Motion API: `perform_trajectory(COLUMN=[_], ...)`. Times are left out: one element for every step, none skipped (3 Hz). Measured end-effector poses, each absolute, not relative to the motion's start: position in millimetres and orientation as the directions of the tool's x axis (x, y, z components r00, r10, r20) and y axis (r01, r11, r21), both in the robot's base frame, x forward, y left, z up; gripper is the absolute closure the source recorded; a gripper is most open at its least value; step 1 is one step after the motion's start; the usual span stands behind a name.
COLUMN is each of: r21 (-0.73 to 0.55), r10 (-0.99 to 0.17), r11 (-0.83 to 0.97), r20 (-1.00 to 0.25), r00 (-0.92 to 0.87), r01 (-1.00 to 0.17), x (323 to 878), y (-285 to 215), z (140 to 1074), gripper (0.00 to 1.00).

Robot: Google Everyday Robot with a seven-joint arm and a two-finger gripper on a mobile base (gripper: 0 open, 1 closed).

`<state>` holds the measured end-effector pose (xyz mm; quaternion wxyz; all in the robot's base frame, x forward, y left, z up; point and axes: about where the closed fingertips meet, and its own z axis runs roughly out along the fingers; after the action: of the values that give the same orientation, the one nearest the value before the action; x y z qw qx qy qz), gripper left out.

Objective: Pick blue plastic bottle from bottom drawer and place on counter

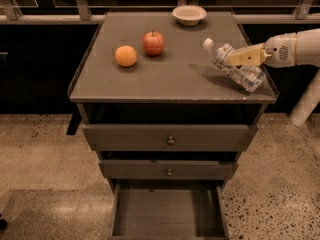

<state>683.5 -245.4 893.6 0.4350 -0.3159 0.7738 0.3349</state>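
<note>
The blue plastic bottle (246, 76) is a clear bottle with a white cap and a bluish-white label. It is tilted over the right side of the counter (165, 81), cap up and to the left, base low by the right rim. My gripper (234, 60) reaches in from the right and is opening at the bottle's middle, with one yellowish finger (247, 56) lying across it. The bottle casts a shadow on the counter just left of it. The bottom drawer (167, 211) is pulled open below, and its grey floor is bare.
An orange (125, 55) and a red apple (153, 42) sit on the counter's left-middle, and a white bowl (189, 14) stands at the back edge. The two upper knobbed drawers (170, 138) are closed. A white post (306, 104) stands to the right of the cabinet.
</note>
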Motion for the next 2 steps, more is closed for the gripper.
perform_trajectory(r21=[0.244, 0.244], r10=[-0.197, -0.197], r11=[0.576, 0.576], r20=[-0.885, -0.885], r00=[-0.422, -0.422], r01=[-0.78, -0.78], x=[683.5, 683.5], y=[-245.3, -245.3], z=[893.6, 893.6], gripper=[0.12, 0.0])
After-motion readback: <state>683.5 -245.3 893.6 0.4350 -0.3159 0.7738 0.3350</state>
